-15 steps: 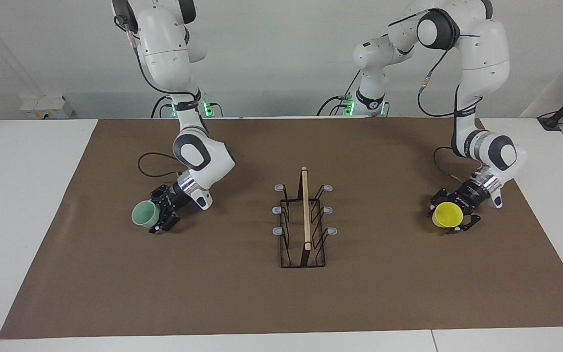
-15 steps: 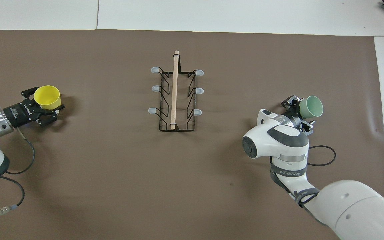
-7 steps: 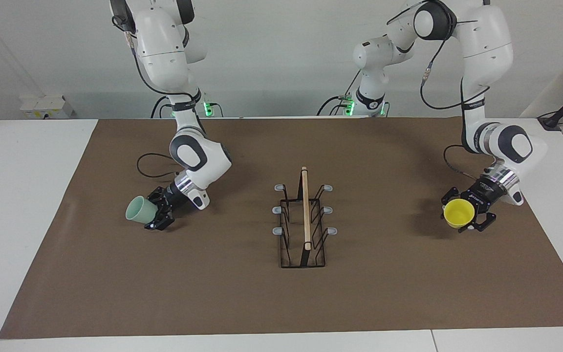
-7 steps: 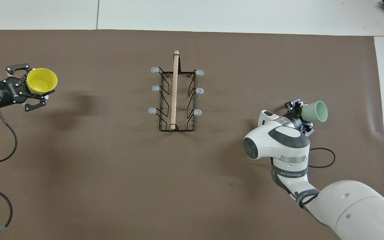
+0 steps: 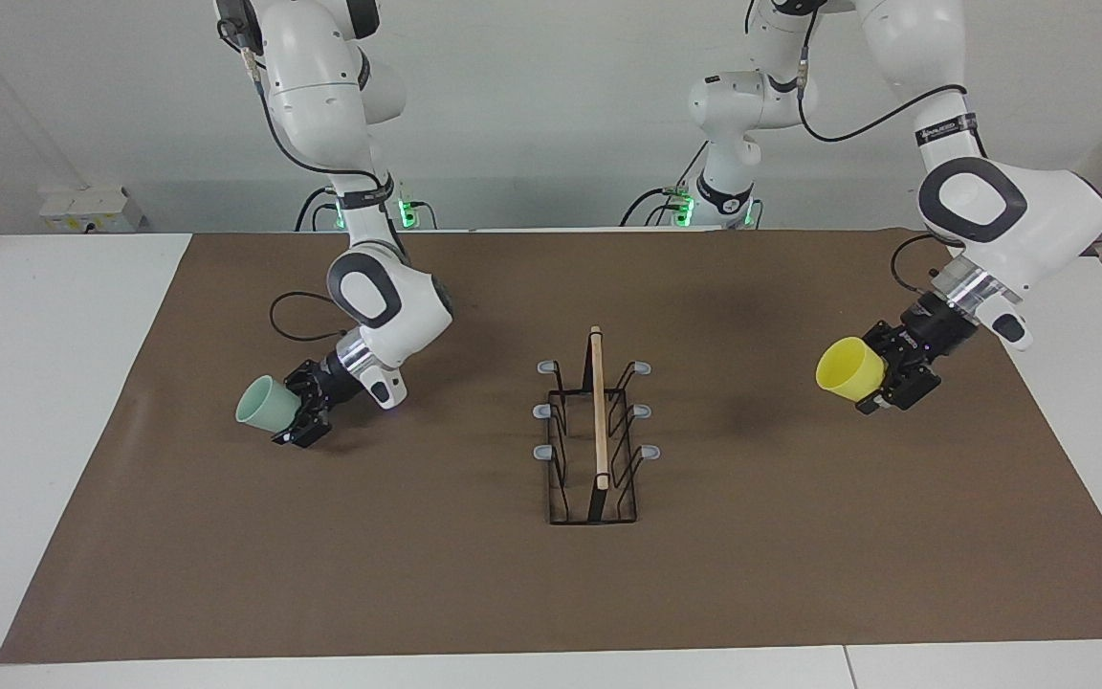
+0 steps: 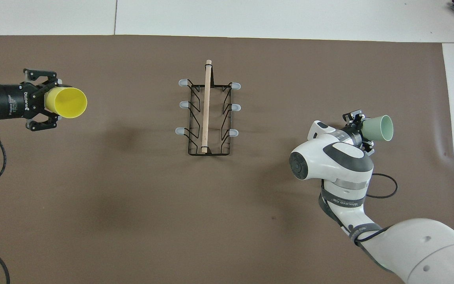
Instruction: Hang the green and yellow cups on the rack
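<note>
Robotics lab, white tables (image 5: pixel 54 383), brown mat (image 5: pixel 417 574), cabled arms

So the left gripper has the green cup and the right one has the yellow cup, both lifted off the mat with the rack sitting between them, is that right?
Not quite: the colours are swapped. The facing view shows the left gripper shut on the yellow cup and the right gripper shut on the green cup. The rest holds: both cups are lifted off the mat, with the rack standing between them.

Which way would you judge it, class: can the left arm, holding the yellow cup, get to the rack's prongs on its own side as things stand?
Probably yes. The left gripper holds the yellow cup up over bare mat, and nothing lies between it and the rack, whose prongs all look bare.
</note>
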Tool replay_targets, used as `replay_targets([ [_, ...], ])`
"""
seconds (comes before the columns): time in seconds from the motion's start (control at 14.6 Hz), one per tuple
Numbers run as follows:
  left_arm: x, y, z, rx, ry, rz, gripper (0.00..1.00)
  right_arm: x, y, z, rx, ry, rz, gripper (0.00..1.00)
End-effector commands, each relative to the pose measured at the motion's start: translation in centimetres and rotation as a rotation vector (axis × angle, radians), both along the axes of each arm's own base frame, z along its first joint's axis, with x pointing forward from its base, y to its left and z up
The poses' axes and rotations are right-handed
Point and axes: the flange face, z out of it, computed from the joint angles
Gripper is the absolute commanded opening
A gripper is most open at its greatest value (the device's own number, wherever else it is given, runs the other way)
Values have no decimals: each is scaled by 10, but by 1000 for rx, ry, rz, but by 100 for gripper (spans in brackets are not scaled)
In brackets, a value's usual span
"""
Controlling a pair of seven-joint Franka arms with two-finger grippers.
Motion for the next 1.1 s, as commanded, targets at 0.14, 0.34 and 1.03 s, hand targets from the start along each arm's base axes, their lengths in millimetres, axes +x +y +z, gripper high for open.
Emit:
replay_targets([
  [0.14,-11,-68,30,266,-84,-171,0,9,-17,73,305,-23,-143,0],
  [0.34,-16,-125,34,471,-120,-246,0,10,15,100,516,-49,-243,0],
  [1.03,-66,-278,18,890,-320,-196,0,9,61,165,1183,-79,-416,0],
])
